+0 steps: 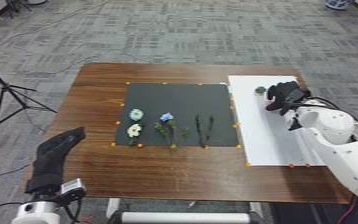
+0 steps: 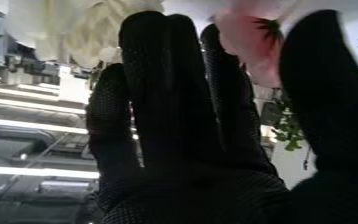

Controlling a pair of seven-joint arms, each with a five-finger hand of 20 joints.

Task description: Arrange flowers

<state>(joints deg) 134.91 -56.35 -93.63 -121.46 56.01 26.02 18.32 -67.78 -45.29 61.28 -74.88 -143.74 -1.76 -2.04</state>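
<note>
In the head view my right hand (image 1: 286, 94) is over the upper right part of the white board (image 1: 262, 145). My left hand (image 1: 58, 150), fingers straight, is left of the dark mat (image 1: 180, 95). On that mat lie a pale blue-green flower (image 1: 136, 114), a white flower (image 1: 135, 131), a blue flower (image 1: 167, 117) and dark green stems (image 1: 210, 127). In the right wrist view my right hand (image 2: 189, 150) has its fingers extended. A pink flower (image 2: 254, 45) is by the fingertips on the thumb side; cream-white petals (image 2: 95, 30) are beyond the other fingertips.
A small green item (image 1: 261, 90) stands on the white board beside my right hand. Small orange markers line the mat and board. The brown table (image 1: 158, 175) has its front edge close to me, and a black tripod (image 1: 7, 87) stands at its left.
</note>
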